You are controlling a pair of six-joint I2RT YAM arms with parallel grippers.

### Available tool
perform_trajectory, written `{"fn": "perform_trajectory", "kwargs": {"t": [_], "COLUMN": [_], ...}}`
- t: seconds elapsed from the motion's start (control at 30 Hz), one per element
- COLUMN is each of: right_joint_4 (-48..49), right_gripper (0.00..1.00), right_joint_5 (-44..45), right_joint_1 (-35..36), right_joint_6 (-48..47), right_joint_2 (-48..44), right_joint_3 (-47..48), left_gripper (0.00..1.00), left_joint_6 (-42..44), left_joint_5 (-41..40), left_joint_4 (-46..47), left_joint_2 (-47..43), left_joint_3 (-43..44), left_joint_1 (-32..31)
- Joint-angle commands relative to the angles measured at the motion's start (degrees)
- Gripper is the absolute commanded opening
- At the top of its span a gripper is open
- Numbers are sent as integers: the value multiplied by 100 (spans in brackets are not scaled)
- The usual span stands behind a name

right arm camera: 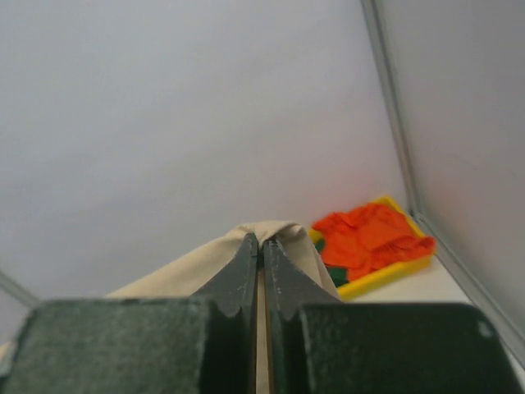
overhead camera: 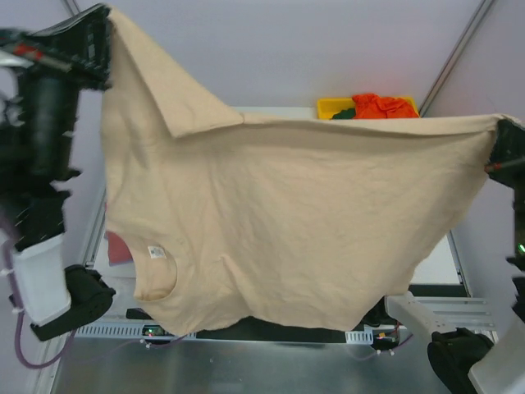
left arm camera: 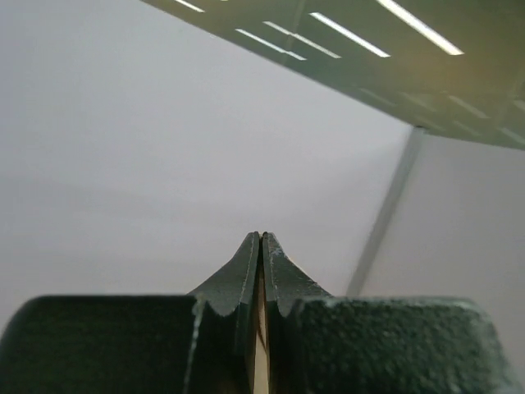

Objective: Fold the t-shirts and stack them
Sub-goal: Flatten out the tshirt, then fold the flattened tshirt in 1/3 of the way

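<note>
The tan t-shirt (overhead camera: 287, 222) hangs spread in the air like a curtain, stretched between the two grippers and hiding most of the table (overhead camera: 443, 263) behind it. Its neck opening hangs low on the left, and one upper corner folds over into a flap.

The left gripper (overhead camera: 102, 29) holds the tan t-shirt's top left corner, raised high. In the left wrist view its fingers (left arm camera: 246, 271) are pressed together with only a thin sliver of tan cloth between them. The right gripper (overhead camera: 499, 135) pinches the tan t-shirt's right corner, a little lower. In the right wrist view its fingers (right arm camera: 244, 271) are clamped on a ridge of the same cloth.

Behind the tan t-shirt's top edge, a yellow bin (overhead camera: 328, 107) holds an orange-red shirt (overhead camera: 381, 105) and a bit of dark green cloth (overhead camera: 344, 114). A dusty-red shirt (overhead camera: 119, 246) peeks out past the tan t-shirt's left edge.

A small white label (overhead camera: 156, 250) sits inside the tan t-shirt's neck, and its print is too small to read.
</note>
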Motion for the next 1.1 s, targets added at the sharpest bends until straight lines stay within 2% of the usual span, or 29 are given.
{"fn": "perform_trajectory", "kwargs": {"t": [0.0, 0.07, 0.17, 0.3, 0.4, 0.47, 0.57, 0.73, 0.87, 1.07], "right_joint_4": [152, 617, 1303, 1891, 2568, 3025, 3203, 3212, 3125, 2685], "right_gripper": [1, 1, 1, 1, 1, 1, 1, 1, 1, 1], "right_joint_5": [1356, 1691, 1596, 912, -80, -635, -1207, -1437, -1165, -936], "right_joint_1": [-8, -26, -271, -886, -1351, -1572, -1748, -1757, -1775, -1801], "right_joint_6": [-518, -555, -530, -2, 262, 350, 333, 174, 192, 148], "right_joint_2": [868, 973, 1219, 1904, 2650, 3221, 4153, 4972, 4982, 4473], "right_joint_3": [-1093, -1962, -3272, -4610, -5349, -5500, -5282, -4929, -4929, -5052], "left_gripper": [0, 0, 0, 0, 0, 0, 0, 0, 0, 0], "left_joint_6": [1263, 853, 428, 577, 586, 473, 297, 147, -72, -757], "left_joint_5": [-1407, -1110, -310, 297, 536, 475, 430, 352, 307, 307], "left_joint_4": [724, 653, 811, 1170, 1461, 1479, 1497, 1497, 1453, 1287], "left_joint_2": [1397, 1872, 2426, 3392, 4192, 4711, 5283, 5671, 5365, 4311], "left_joint_3": [-319, -836, -1838, -2736, -3098, -3037, -2923, -2826, -3158, -4151], "left_joint_1": [366, 937, 1668, 1889, 1898, 1898, 1898, 1898, 1898, 1881]}}
